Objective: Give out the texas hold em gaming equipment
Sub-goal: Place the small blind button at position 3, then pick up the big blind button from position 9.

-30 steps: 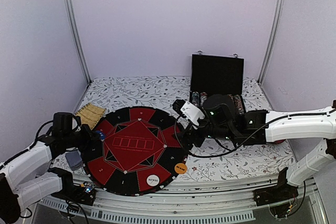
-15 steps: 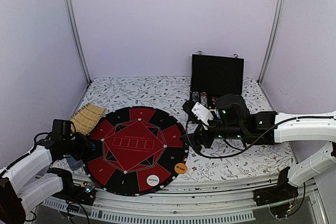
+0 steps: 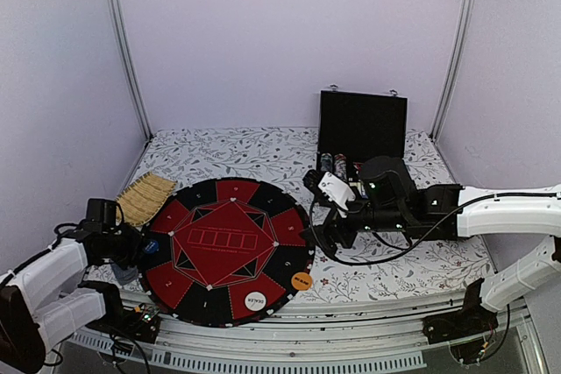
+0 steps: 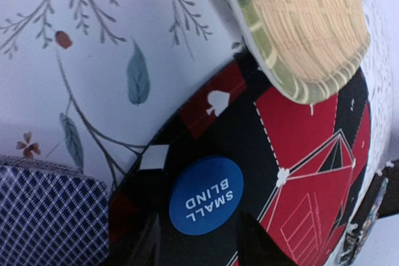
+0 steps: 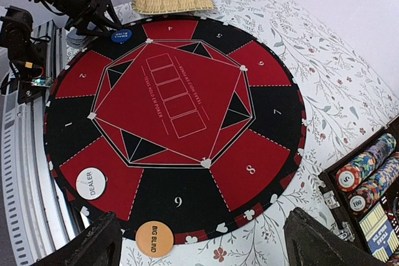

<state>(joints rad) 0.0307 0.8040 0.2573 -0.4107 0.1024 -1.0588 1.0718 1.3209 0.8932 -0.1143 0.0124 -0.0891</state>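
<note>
Looking near first, we are seeing the white DEALER disc (image 5: 91, 183) and the orange disc (image 5: 154, 239) lying at the near edge of the round mat (image 5: 174, 85). Our left gripper (image 4: 199, 236) is pulling back a little to the left, fingers apart, leaving the blue disc (image 4: 206, 194) flat on the mat, near the cards (image 4: 50, 216). Our right gripper (image 5: 202, 247) is staying wide open off the mat's right side. The black case (image 3: 362, 127) is standing open at the back.

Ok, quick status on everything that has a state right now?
Left gripper, open, empty.
Right gripper, open, empty.
Chip case, open, lid upright.
SMALL BLIND disc, flat on mat, label up.
DEALER disc, flat on mat, label up.
BIG BLIND disc, at mat's edge, label up.
Card deck, face down beside mat.
</note>
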